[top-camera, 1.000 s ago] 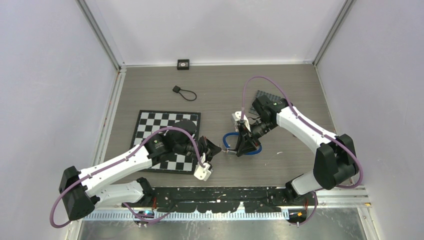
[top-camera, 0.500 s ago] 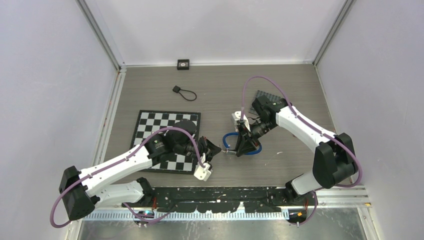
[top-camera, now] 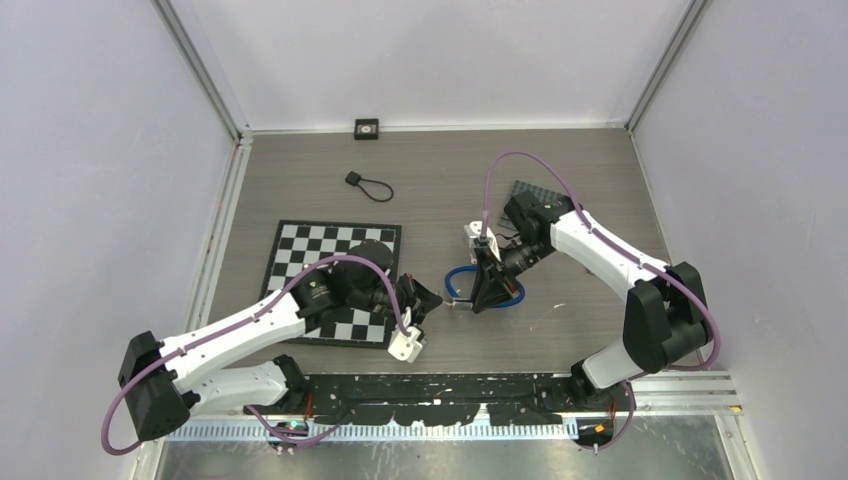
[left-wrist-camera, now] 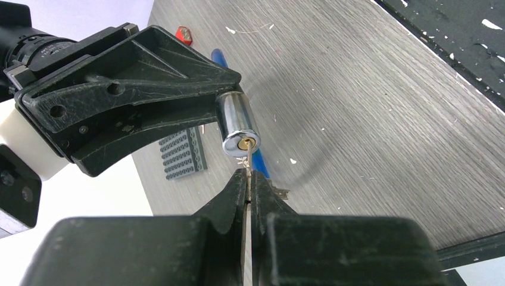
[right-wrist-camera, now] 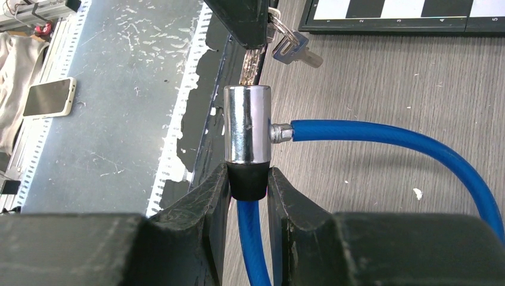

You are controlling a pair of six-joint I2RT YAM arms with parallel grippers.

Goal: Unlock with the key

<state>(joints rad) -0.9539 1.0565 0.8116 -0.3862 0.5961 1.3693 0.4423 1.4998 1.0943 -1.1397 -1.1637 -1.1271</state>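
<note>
The left pincer point(left-wrist-camera: 248, 179) pinches the key point(left-wrist-camera: 246, 162), tip at the keyhole point(left-wrist-camera: 247, 143) of the chrome lock cylinder point(left-wrist-camera: 236, 122) clamped in the right pincer point(right-wrist-camera: 248, 179); a skewed push could bend the key or twist the cylinder loose.

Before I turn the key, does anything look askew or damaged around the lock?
Nothing stands out. The key meets the keyhole of the lock cylinder roughly in line; the right fingers clamp its black end, and the blue cable looks intact.

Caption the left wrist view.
Left fingers hold the key at the keyhole of the chrome lock cylinder gripped by right fingers.
</note>
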